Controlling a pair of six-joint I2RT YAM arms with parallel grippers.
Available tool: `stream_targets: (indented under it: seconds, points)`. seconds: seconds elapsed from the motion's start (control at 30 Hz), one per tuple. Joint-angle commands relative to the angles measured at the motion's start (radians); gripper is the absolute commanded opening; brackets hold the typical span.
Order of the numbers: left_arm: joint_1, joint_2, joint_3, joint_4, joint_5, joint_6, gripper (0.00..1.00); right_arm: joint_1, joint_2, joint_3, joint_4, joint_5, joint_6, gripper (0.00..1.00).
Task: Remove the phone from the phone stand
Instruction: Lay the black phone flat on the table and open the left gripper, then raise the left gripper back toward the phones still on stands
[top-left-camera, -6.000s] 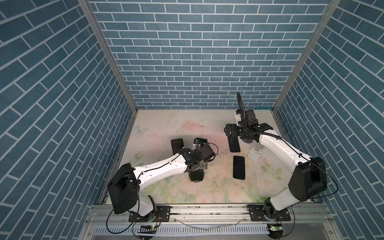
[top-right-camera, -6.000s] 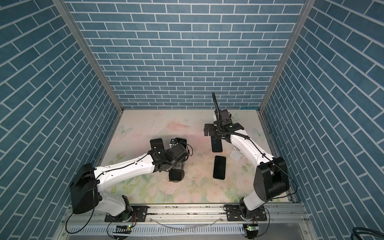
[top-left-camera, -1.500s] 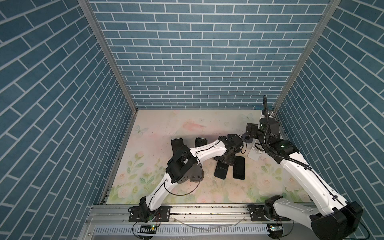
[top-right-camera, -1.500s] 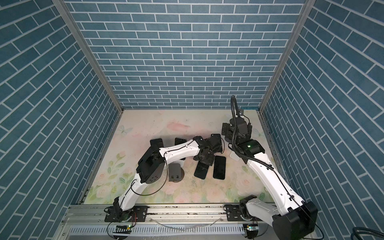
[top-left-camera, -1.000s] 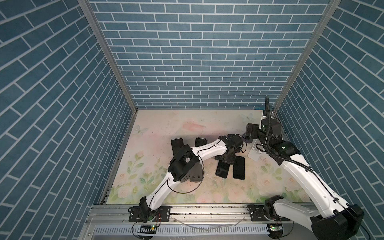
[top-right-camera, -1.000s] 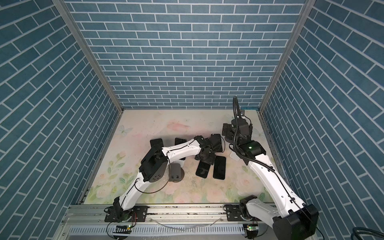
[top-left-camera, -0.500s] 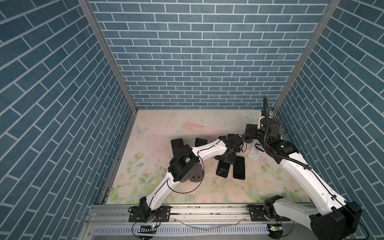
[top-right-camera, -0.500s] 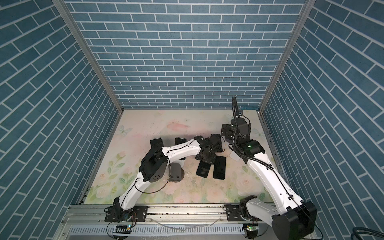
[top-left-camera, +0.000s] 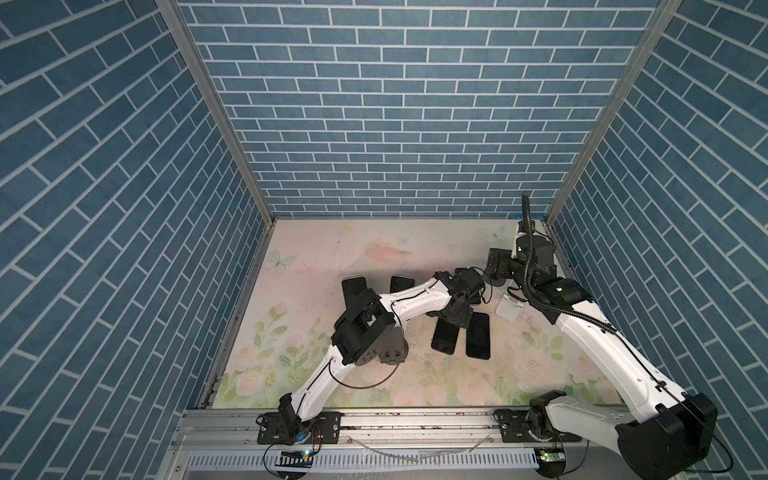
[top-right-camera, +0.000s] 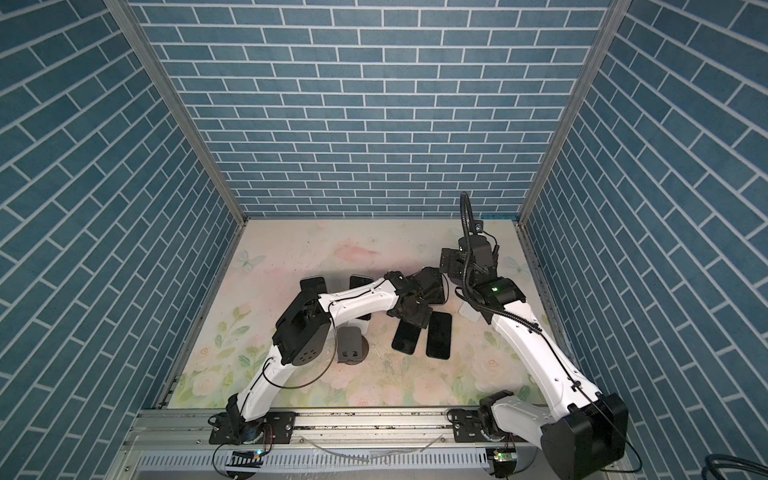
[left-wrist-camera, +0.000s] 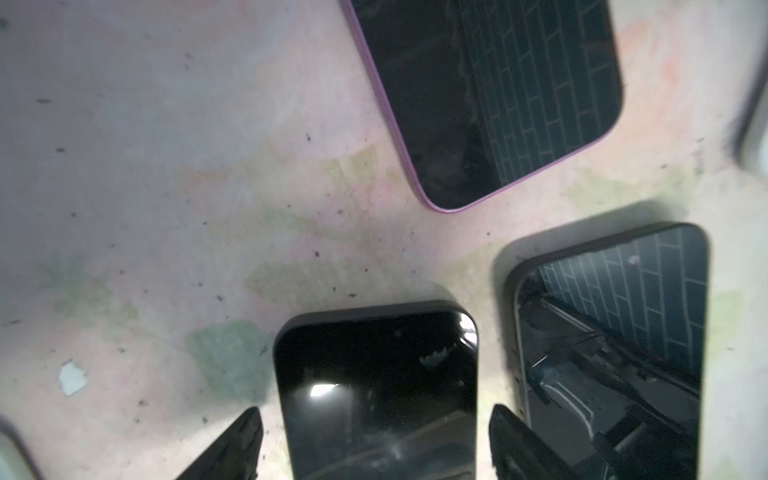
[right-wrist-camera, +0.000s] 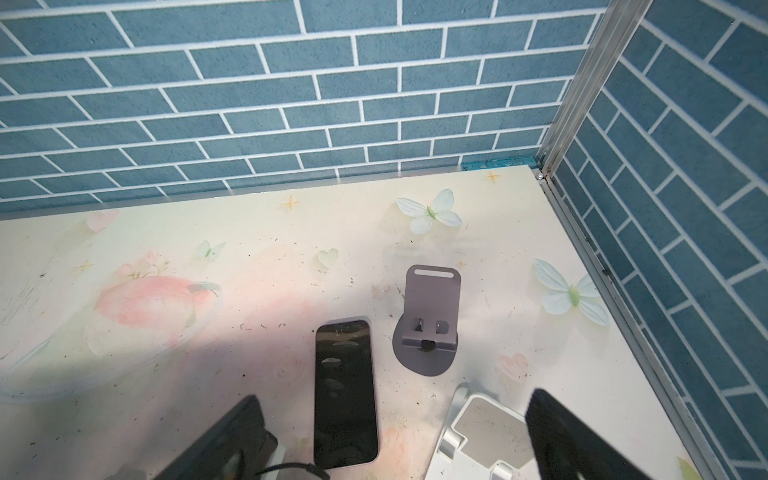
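Observation:
A black phone (left-wrist-camera: 374, 382) lies flat on the table (top-left-camera: 316, 257), seen in both top views (top-left-camera: 445, 343) (top-right-camera: 406, 334). My left gripper (left-wrist-camera: 374, 415) stands open over its far end, one finger on each side with table showing in both gaps. Its place in a top view is right of centre (top-left-camera: 455, 318). The dark grey phone stand (top-right-camera: 351, 338) at front left is bare. My right gripper (right-wrist-camera: 390, 436) hangs open and holds nothing, above a white stand (right-wrist-camera: 482, 440) near the right wall (top-left-camera: 500, 270).
Several other phones lie flat: one beside the released phone (top-left-camera: 478, 340), a purple-edged one (left-wrist-camera: 490, 95), two at the back left (top-left-camera: 353, 289) (top-left-camera: 401, 282). A bare grey stand (right-wrist-camera: 428, 328) and another phone (right-wrist-camera: 343, 386) lie ahead of my right gripper. Brick walls close three sides.
My left gripper has opened and let go of the phone, which now lies on the table beside another phone. The right arm has risen and moved closer to the right wall.

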Motion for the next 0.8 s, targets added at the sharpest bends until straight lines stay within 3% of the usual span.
stream_targets:
  seconds: [0.0,0.37,0.77]
  points:
    - [0.006,-0.07,-0.04,0.041,-0.014,0.021,0.89,-0.006,0.009,-0.001,-0.008,-0.01,0.037,0.99]
    - [0.001,-0.312,-0.295,0.308,0.032,0.133,0.94,-0.033,-0.011,0.065,-0.06,-0.033,0.075,0.99]
    - [-0.002,-0.555,-0.533,0.5,-0.052,0.192,0.95,-0.041,-0.013,0.094,-0.12,-0.039,0.102,0.99]
